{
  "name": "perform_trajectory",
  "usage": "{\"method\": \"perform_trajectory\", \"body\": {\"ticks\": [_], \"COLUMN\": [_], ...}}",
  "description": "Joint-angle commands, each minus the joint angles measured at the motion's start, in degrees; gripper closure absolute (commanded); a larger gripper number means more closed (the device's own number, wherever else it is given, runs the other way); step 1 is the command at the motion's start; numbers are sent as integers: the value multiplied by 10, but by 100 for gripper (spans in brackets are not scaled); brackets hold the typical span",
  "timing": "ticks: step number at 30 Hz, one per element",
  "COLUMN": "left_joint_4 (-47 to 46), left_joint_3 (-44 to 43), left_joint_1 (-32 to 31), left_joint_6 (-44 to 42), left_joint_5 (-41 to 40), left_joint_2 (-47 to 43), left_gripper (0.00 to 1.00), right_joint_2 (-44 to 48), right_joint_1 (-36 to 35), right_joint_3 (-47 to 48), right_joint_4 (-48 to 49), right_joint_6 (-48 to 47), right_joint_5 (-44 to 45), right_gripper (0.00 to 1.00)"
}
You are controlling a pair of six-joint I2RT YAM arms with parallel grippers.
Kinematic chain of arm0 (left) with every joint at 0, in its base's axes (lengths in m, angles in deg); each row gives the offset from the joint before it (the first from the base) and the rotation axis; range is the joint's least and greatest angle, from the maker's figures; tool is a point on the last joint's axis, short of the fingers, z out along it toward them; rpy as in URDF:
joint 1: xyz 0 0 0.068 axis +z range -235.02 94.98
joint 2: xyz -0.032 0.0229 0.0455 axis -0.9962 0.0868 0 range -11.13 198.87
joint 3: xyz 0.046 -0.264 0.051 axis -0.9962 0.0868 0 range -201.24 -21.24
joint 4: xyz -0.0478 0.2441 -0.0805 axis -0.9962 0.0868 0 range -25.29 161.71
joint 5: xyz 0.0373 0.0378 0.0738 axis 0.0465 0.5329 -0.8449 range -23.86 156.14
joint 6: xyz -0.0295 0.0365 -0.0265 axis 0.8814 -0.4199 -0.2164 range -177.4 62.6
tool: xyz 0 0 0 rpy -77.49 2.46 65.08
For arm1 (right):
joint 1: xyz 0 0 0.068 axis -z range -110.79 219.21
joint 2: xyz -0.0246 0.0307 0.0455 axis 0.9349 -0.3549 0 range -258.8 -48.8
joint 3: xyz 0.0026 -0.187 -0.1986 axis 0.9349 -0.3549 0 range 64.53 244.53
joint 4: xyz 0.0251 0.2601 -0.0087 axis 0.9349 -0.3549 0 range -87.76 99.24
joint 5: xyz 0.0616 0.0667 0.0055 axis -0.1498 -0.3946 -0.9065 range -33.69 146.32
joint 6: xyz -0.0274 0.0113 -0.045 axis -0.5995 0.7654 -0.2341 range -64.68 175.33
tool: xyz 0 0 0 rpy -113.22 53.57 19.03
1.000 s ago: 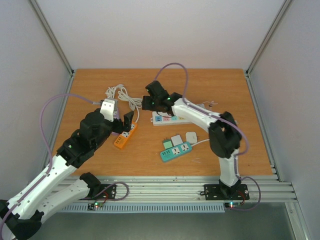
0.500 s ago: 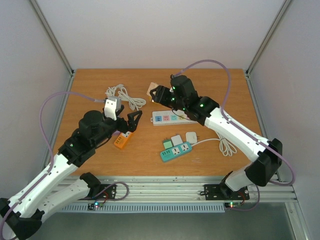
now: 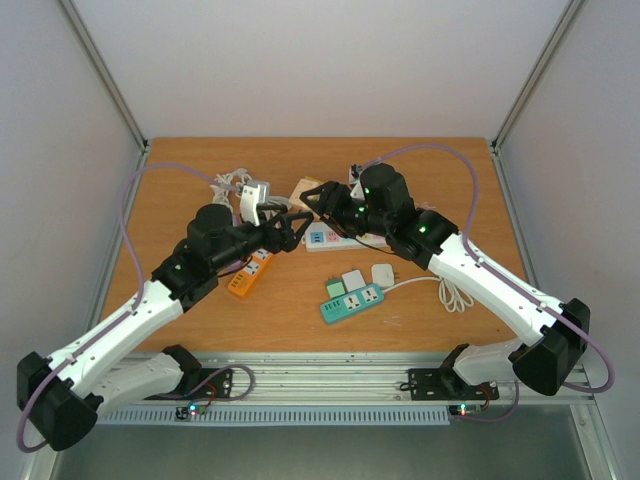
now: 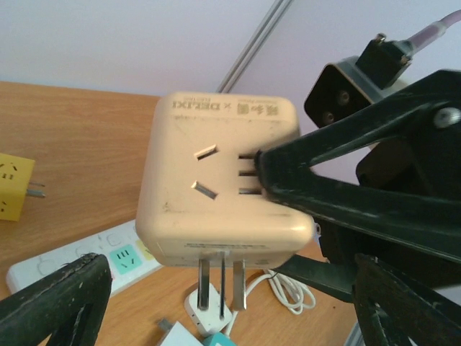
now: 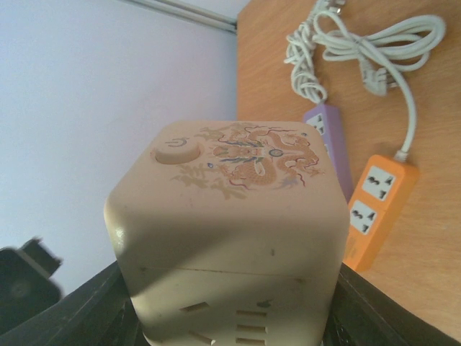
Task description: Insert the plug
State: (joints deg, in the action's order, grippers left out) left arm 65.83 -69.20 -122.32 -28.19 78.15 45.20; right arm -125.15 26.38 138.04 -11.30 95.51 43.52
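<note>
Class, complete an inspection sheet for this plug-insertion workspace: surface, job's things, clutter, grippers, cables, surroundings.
Surface: wooden table.
Job's things: beige cube adapter held aloft, prongs downward; white power strip lying on the table.
Clutter: orange strip, teal strip, purple strip, yellow cube, small white adapters.
Grippers: right gripper shut on the cube adapter; left gripper open, facing it.
Cables: coiled white cord; purple arm cable.
Surroundings: white walls, aluminium rail.
</note>
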Motion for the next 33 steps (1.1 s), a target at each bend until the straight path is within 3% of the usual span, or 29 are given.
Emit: {"method": "perform_trajectory", "body": {"ticks": [1,5,13,19,22,27,33], "left_joint_4": [-82,-122,-141,-182,-226,-182,-124], "left_joint_3": [-2,11,12,27,49,35,6], "left_joint_1": [1,0,-1,0,0,0,8], "left_joint_6": [35,36,44,21,0,-12,-4], "left_joint_5": [20,32,29,48,62,70,112], "left_joint_2": [26,31,46,44,35,27,16], "left_gripper": [11,24,29,46,54,58,58], "right_joint_2": [20,23,20,22,33,60,90], "right_joint_1": [-4,-5,-5,-4,-4,-3,28], "right_joint_3": [-2,-6,-7,-7,-11,-21,-18], "right_joint_4": [48,55,59,46,29,17,-12], "right_joint_6": [27,32,35,27,3,-66,-194], "right_joint_5": [-32,-43,-61,-55,-24,8,-35], "right_gripper": [52,51,50,47,38,12,6]}}
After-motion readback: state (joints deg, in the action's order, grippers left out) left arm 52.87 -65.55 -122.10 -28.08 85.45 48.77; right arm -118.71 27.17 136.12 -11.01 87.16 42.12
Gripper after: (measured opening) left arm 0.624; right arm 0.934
